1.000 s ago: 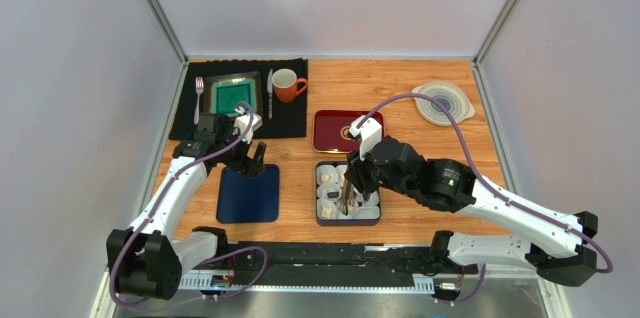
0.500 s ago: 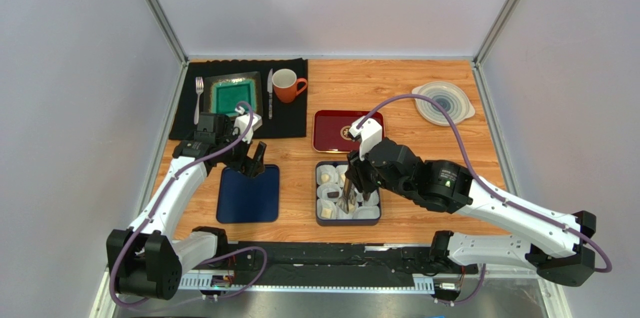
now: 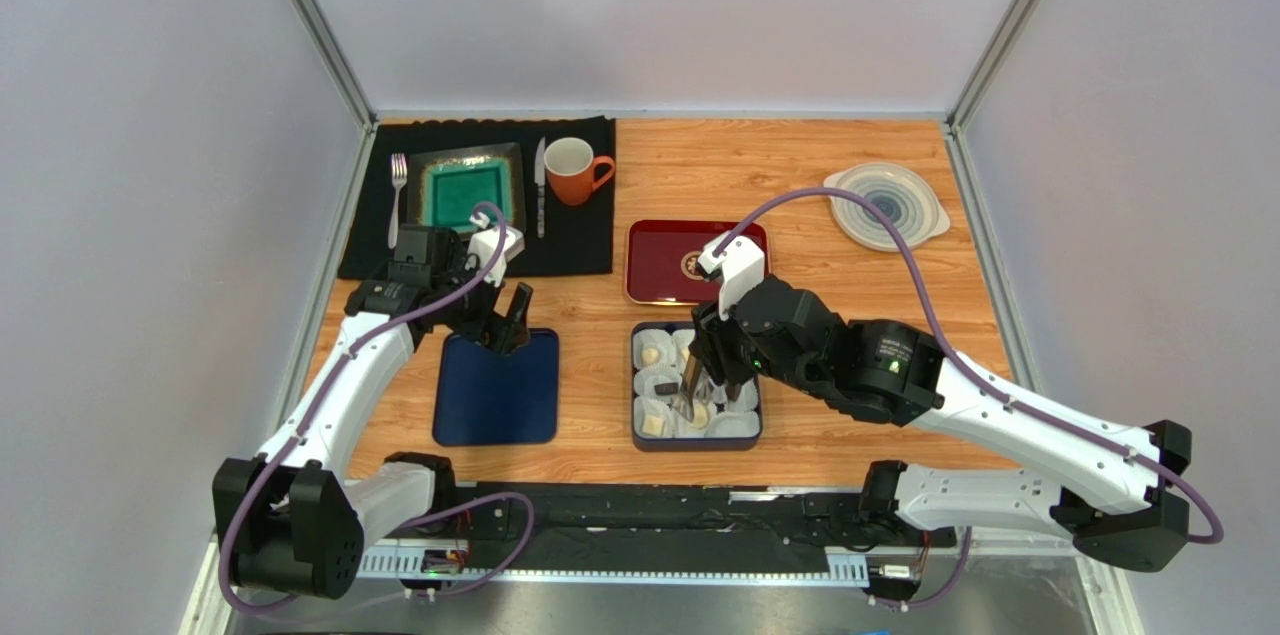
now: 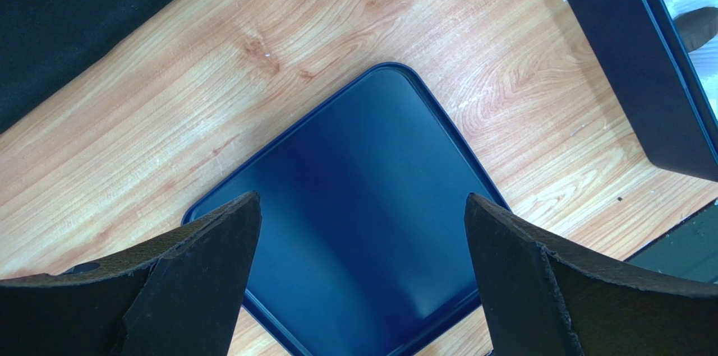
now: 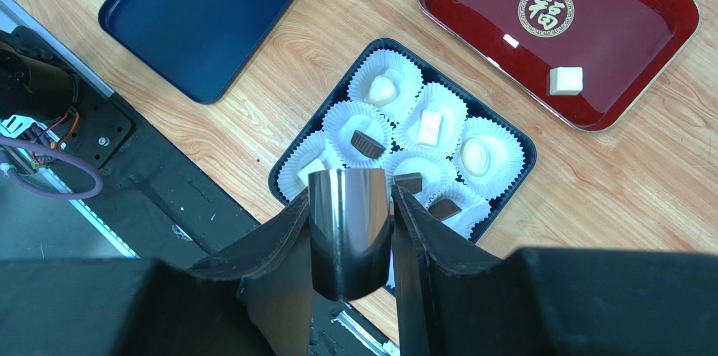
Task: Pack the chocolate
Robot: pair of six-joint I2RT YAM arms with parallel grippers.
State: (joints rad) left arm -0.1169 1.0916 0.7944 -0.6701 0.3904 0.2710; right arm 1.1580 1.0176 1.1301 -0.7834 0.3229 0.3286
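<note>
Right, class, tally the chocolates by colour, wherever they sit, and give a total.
Cream-white chocolates in the dark blue box: 5
Cream-white cube on the red tray: 1
Dark brown chocolates in the box: 3
Chocolates in the right gripper: 0
Total: 9

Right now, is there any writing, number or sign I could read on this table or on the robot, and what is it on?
"福", gold inside a gold ring: on the red tray, seen from the right wrist.
The same emblem in the top view: too small to read.
A small pale marking on the right arm: too small to read.
Nothing else shows any readable text.
</note>
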